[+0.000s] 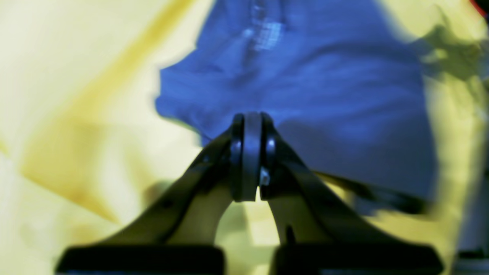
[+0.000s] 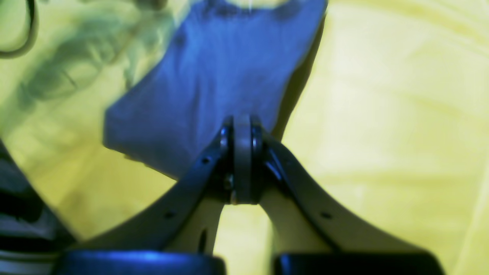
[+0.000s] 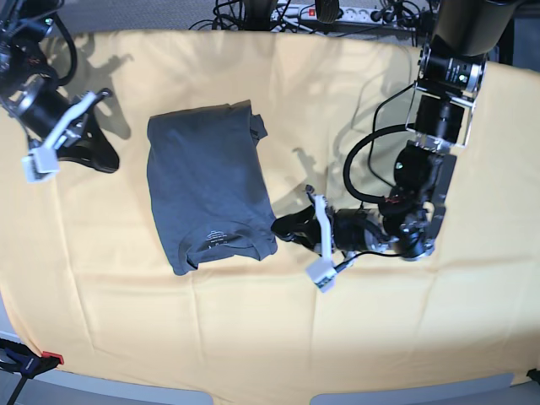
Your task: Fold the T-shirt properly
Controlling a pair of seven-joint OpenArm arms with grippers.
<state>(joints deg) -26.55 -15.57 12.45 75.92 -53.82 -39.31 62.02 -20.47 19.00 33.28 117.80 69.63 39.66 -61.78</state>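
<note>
The dark blue-grey T-shirt lies folded into a rough rectangle on the yellow cloth, its pale neck label towards the near edge. It also shows in the left wrist view and in the right wrist view. My left gripper is shut with nothing between its fingers, right by the shirt's lower right edge; its tips point at the shirt. My right gripper is shut and empty, off the shirt's left side; its tips point at the shirt too.
The yellow cloth covers the whole table and is creased. A power strip and cables lie along the far edge. A red-tipped clamp sits at the near left corner. The left arm's cable loop hangs over the cloth.
</note>
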